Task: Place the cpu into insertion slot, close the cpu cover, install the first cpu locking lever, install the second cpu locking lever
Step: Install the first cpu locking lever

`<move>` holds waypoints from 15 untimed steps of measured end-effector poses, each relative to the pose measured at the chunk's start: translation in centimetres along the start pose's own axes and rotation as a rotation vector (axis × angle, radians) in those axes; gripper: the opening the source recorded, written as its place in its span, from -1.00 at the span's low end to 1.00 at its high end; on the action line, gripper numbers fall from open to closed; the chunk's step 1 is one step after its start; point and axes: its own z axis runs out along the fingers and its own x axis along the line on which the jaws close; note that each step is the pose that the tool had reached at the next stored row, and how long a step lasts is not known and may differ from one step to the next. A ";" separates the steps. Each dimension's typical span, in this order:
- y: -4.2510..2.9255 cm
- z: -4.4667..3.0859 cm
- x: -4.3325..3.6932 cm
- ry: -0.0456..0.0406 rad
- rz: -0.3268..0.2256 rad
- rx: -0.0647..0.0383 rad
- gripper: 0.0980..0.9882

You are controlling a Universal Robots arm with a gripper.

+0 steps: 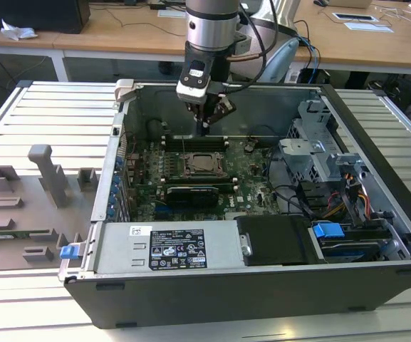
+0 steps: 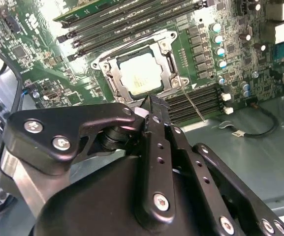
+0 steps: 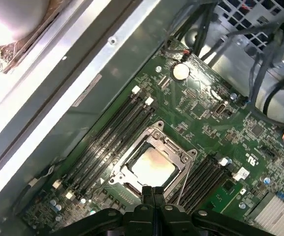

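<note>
The cpu (image 2: pixel 141 73) (image 3: pixel 152 166) lies flat in the insertion slot (image 1: pixel 201 164) on the green motherboard, its dull silver top showing. The cpu cover (image 2: pixel 170 63) (image 3: pixel 170 146), a silver frame, lies down around the chip. A thin metal locking lever (image 2: pixel 193 101) (image 3: pixel 183 184) sticks out at an angle from one side of the socket. My gripper (image 1: pixel 205 130) (image 2: pixel 150 104) (image 3: pixel 153 191) hangs inside the open computer case, just above the socket's far edge in the exterior view. Its black fingertips are pressed together with nothing between them.
Long black memory slots (image 2: pixel 132 22) (image 3: pixel 107 142) flank the socket. A power supply (image 1: pixel 166 246) and black drive box (image 1: pixel 273 239) fill the case front, with a drive cage and cables (image 1: pixel 326 171) at the exterior view's right. Grey fixtures (image 1: pixel 27 199) stand on the table at its left.
</note>
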 end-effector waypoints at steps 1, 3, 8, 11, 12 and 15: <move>0.00 0.00 0.00 0.0000 -0.015 0.000 -0.98; 0.00 0.00 0.00 0.0000 -0.048 0.000 -0.98; 0.00 0.00 0.00 0.0001 -0.153 -0.001 -0.98; 0.00 0.00 0.00 0.0001 -0.206 -0.001 -0.98; 0.00 0.00 0.00 0.0001 -0.222 -0.001 -0.98; 0.00 0.00 0.00 0.0002 -0.308 -0.002 -0.98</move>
